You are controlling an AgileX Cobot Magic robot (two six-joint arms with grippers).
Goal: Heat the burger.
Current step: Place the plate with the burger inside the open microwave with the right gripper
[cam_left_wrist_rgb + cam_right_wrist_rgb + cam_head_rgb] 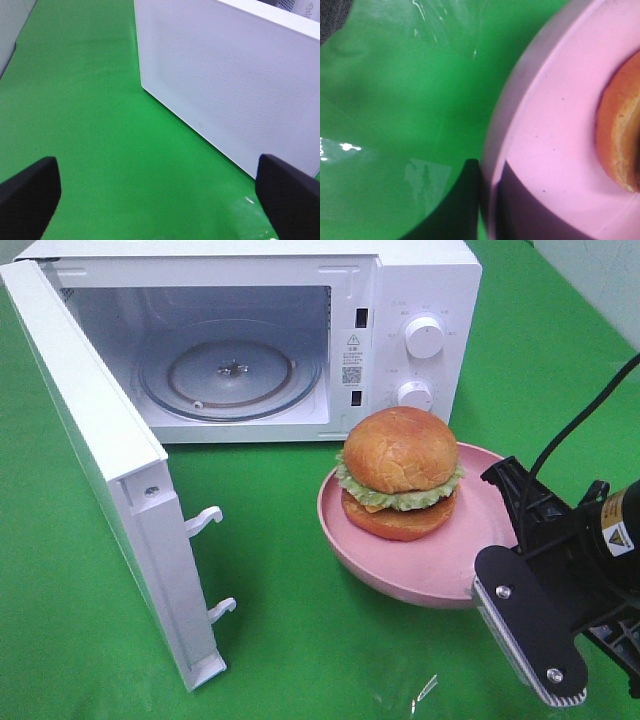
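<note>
Right hand (487, 585) clamps plate (440, 575) rim; burger (401, 474) nearby.

The burger (401, 473) is sitting on the plate (347, 536), which is held in the air just before the microwave (420, 290), right of its open door (100, 450). The right gripper (489, 202) is clamping the plate's near right rim.

Burger (400, 475): glossy golden-brown top bun, frilly green lettuce, dark patty, orange-brown bottom bun; plate (470, 560) plain pink; microwave (430, 280) white, its door (235, 85) bearing a fine grey dot mesh, turntable (230, 375) clear greyish glass; table (300, 640) solid green; left end effector (157, 190) black.
</note>
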